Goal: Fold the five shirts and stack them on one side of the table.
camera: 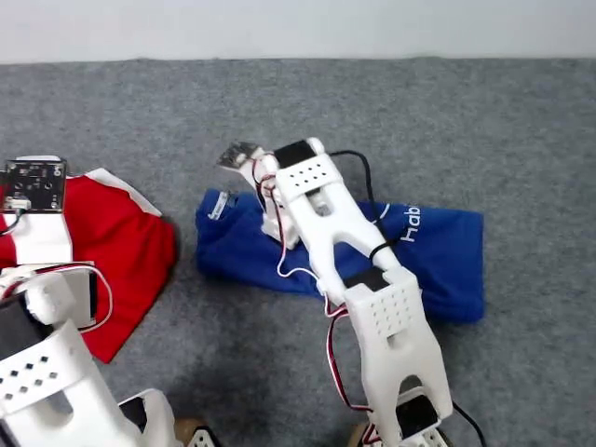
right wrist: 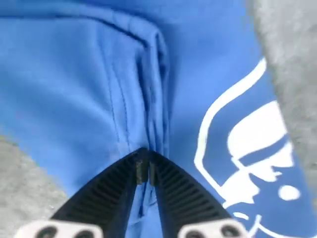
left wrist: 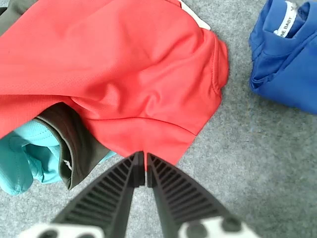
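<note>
The right gripper [right wrist: 144, 166] has its 2 black ribbed fingers pressed together on a raised fold of the blue fabric shirt [right wrist: 74, 74], and the ridge of cloth runs straight into the tips. This shirt lies as a long, partly folded shape in the middle of the grey felt-like table cover [camera: 466, 121]. It carries a white printed logo with letters [right wrist: 247, 148] and a small white neck label [left wrist: 286, 22] at its collar.

The left gripper [left wrist: 143, 171] also has its 2 fingers closed, with the tips over the hem of the red mesh-fabric shirt [left wrist: 124, 64]. I cannot tell if cloth is caught between them. Under the red shirt lie a dark olive garment [left wrist: 74, 148] and a turquoise garment [left wrist: 25, 158], at the left side of the table.
</note>
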Motion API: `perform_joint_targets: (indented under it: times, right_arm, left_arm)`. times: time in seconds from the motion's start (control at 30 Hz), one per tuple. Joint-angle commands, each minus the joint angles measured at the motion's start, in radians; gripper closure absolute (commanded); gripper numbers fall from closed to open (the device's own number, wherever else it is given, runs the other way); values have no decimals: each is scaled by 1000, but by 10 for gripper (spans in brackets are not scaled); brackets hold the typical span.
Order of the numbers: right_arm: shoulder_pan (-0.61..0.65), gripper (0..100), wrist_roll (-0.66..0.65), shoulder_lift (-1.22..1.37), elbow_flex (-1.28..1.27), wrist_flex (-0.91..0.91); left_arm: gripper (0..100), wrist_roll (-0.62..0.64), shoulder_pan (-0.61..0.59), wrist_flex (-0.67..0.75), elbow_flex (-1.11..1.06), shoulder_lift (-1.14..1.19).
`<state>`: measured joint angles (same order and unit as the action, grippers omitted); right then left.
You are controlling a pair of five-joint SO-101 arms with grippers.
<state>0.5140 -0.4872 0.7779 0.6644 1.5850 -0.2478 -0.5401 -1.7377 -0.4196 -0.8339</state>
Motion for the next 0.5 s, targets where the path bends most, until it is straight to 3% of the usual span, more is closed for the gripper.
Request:
perform_joint_targets:
  times: [0.0,0.2,0.47]
  right_arm:
    - [38,989,-9,-53,175,102]
    - [62,989,-9,-70,388,208]
    - [-136,987,143,-220,238,214]
  left_arm:
    - [986,0,0,0,-1,-15]
    - [986,0,-2,0,-1,-17]
    - [986,-2,-2,-5,4,-17]
